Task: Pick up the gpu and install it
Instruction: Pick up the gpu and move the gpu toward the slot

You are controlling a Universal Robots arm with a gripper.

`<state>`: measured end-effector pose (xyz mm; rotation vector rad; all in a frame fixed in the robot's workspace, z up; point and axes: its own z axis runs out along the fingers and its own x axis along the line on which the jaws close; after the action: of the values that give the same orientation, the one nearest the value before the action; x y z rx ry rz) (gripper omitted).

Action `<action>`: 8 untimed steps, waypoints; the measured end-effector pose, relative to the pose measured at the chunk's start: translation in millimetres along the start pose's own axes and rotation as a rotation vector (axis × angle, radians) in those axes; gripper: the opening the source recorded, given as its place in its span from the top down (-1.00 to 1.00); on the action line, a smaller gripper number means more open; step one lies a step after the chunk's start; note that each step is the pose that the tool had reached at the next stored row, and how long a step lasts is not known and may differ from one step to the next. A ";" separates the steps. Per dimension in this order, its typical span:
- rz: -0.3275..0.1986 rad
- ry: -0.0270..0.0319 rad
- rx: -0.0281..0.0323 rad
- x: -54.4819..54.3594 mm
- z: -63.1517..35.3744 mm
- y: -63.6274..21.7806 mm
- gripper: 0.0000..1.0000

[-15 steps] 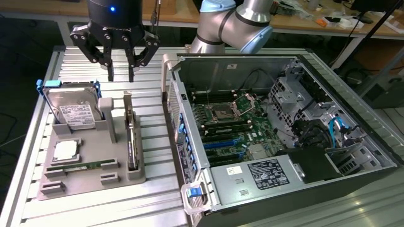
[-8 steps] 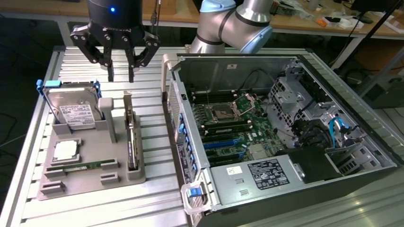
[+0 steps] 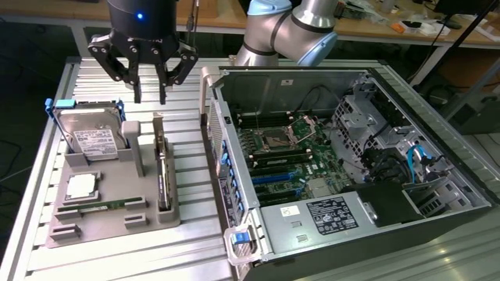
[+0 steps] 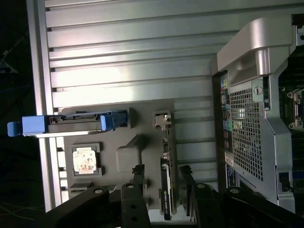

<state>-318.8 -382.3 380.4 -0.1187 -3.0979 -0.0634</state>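
The gpu (image 3: pixel 163 175) stands on edge in a slot of the grey holder tray (image 3: pixel 109 228), on the exterior view's left. It appears as a thin dark strip with a silver bracket at its far end. My gripper (image 3: pixel 150 96) hangs above the far end of the tray, over the gpu's line, open and holding nothing. In the wrist view the gpu (image 4: pixel 166 180) runs edge-on between my two fingers (image 4: pixel 137 183), which stand apart on either side of it without touching it. The open computer case (image 3: pixel 343 164) lies to the exterior view's right, its motherboard (image 3: pixel 289 158) exposed.
The tray also holds a silver hard drive (image 3: pixel 93 137) with blue brackets, a CPU (image 3: pixel 82 186) and a green memory stick (image 3: pixel 98 206). The case's perforated rear wall (image 3: pixel 222 170) rises right beside the tray. All of this rests on a slatted aluminium table (image 3: pixel 117 257).
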 end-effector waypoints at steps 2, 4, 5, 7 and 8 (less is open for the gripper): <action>0.000 0.0001 0.0001 -0.1 3.5 -0.1 0.16; 0.000 -0.0001 0.0000 -0.3 7.1 -0.3 0.16; 0.000 0.0000 0.0000 -0.4 8.6 -0.3 0.16; 0.000 0.0000 0.0000 -0.5 11.5 -0.4 0.16; 0.000 0.0000 0.0000 -0.5 12.9 -0.5 0.16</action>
<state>-318.8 -382.2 367.5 -0.1185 -3.0979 -0.0634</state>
